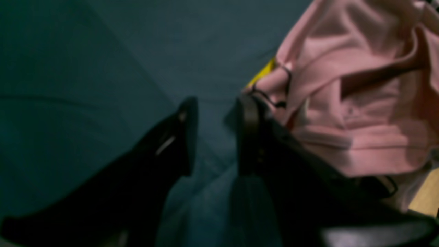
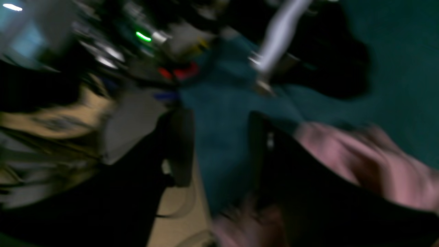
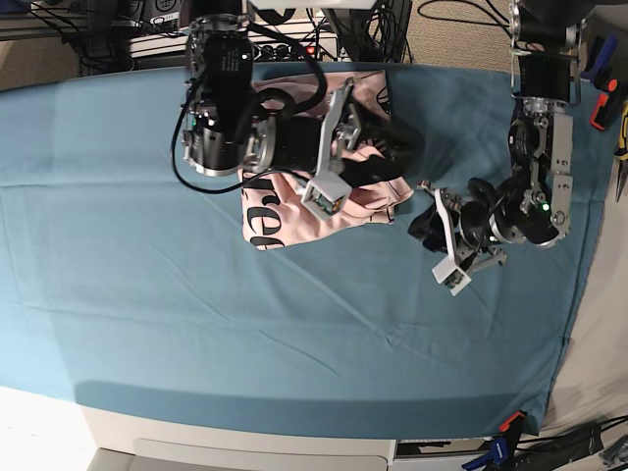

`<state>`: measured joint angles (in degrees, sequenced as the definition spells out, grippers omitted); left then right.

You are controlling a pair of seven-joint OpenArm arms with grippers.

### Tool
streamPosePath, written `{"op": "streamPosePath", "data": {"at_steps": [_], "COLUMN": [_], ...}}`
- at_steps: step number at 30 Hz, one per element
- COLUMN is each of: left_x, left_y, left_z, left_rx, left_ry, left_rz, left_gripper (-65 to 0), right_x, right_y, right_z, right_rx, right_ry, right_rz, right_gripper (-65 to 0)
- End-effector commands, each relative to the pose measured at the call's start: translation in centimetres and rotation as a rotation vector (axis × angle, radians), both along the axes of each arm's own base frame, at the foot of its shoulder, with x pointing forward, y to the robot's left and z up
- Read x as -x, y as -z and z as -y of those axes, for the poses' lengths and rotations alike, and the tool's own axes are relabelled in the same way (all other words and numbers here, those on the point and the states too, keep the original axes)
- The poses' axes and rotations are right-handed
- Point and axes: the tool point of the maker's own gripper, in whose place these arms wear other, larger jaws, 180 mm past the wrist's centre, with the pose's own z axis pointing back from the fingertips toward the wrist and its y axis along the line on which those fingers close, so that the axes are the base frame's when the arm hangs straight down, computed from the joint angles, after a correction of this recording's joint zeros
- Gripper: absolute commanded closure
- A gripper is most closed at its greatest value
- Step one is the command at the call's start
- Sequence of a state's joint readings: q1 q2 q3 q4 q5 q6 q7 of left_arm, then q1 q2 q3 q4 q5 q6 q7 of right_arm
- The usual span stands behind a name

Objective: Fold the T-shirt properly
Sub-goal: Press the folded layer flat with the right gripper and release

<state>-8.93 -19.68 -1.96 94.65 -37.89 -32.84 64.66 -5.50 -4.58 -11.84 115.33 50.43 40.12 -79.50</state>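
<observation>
The pale pink T-shirt (image 3: pixel 294 218) lies crumpled on the teal cloth at the back middle, with black lettering (image 3: pixel 263 212) showing on its left part. My right gripper (image 3: pixel 394 152) hovers over the shirt's right end. In the blurred right wrist view its fingers (image 2: pixel 181 147) stand apart with teal cloth between them and the pink T-shirt (image 2: pixel 360 161) beside them. My left gripper (image 3: pixel 420 228) sits just right of the shirt, well above the cloth. It is open (image 1: pixel 217 116) with nothing between its fingers, and the T-shirt (image 1: pixel 360 103) bunches up to its right.
The teal table cloth (image 3: pixel 196 324) covers the whole table. Cables and equipment (image 3: pixel 285 39) crowd the back edge. Tools (image 3: pixel 613 108) lie off the right edge. A yellow object (image 1: pixel 264 70) peeks out beside the shirt.
</observation>
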Motion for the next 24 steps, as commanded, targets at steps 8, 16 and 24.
{"op": "streamPosePath", "data": {"at_steps": [8, 16, 24], "left_x": [0.3, 0.5, 0.5], "left_y": [-0.2, 0.0, 0.0], "left_z": [0.0, 0.1, 0.1], "left_rx": [0.021, 0.024, 0.024], "left_ry": [-0.003, -0.004, -0.004], "left_rz": [0.014, 0.009, 0.008], "left_gripper": [-20.0, -20.0, -20.0], "right_x": [-5.7, -6.3, -4.9], "right_y": [1.0, 4.3, 7.0], "right_z": [5.5, 9.1, 10.0], "right_rx": [0.134, 0.329, 0.547], "right_ry": [0.346, 0.530, 0.589], "right_rz": [0.065, -0.007, -0.016], "right_gripper": [0.0, 0.0, 0.0]}}
